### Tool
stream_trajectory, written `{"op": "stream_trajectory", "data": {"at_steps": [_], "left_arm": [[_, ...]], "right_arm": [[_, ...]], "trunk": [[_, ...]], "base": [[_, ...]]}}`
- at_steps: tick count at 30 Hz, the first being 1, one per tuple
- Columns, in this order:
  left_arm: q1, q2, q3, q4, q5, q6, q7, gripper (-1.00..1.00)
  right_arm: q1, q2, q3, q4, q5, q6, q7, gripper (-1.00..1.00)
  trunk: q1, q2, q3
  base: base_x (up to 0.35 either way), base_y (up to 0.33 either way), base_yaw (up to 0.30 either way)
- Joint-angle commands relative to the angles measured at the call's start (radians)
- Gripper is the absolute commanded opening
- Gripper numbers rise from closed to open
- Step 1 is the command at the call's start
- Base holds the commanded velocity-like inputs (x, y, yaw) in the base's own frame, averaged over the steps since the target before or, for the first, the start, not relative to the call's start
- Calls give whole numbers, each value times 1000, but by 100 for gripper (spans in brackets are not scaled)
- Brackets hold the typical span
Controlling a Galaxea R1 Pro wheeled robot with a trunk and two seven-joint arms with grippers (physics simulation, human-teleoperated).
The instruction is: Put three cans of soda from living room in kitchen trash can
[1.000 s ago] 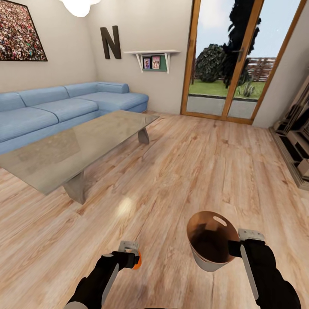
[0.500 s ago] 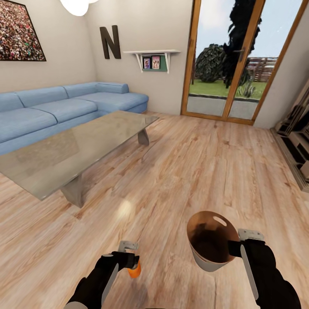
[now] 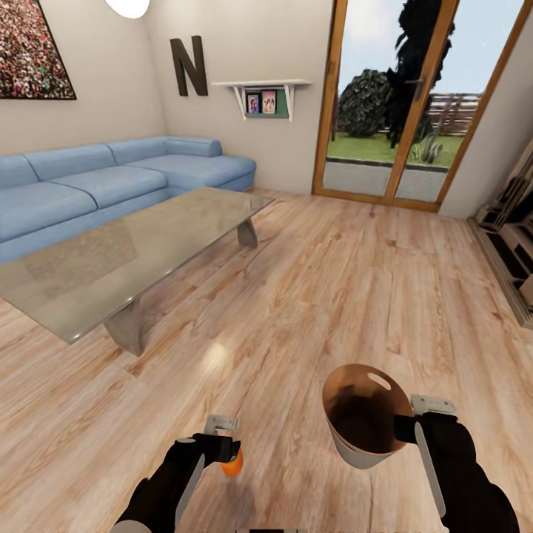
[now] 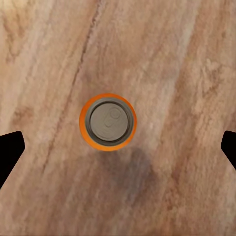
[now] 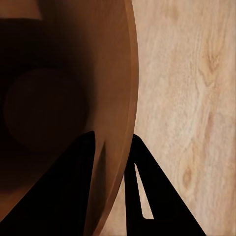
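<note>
An orange can of soda (image 3: 232, 465) sits upright just below my left gripper (image 3: 224, 447), over the wood floor. From above, its silvery grey top (image 4: 111, 121) shows with a shadow beside it. My left gripper (image 4: 118, 150) is open, its dark fingertips (image 4: 10, 153) wide apart and clear of the can. My right gripper (image 3: 405, 428) is shut on the rim of the tash can (image 3: 348, 450), held tilted, with the copper-brown inside (image 5: 59, 88) facing me. The inside is dark, and I cannot tell what it holds. The other two cans are out of view.
A low glass table (image 3: 133, 252) stands ahead on the left, with the blue corner sofa (image 3: 89, 185) behind it. Wood-framed glass doors (image 3: 392, 111) are at the back, and a stepped structure (image 3: 511, 252) is on the right. Light plank floor (image 3: 333, 296) lies between them.
The orange can was held in my left gripper; the gripper has opened and the can has dropped below its fingers. The view has shifted slightly. The right gripper still holds the bin.
</note>
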Motion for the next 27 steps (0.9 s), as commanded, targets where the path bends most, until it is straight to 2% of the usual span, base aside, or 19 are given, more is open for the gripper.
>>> {"op": "stream_trajectory", "data": {"at_steps": [1, 27], "left_arm": [[0, 0, 0, 0, 0, 0, 0, 100], [0, 0, -2, -1, 0, 0, 0, 100]], "right_arm": [[0, 0, 1, 0, -6, 0, 1, -100], [0, -1, 0, 0, -6, 0, 1, -100]], "trunk": [[0, 0, -2], [0, 0, -43]], "base": [[0, 0, 0], [0, 0, 0]]}}
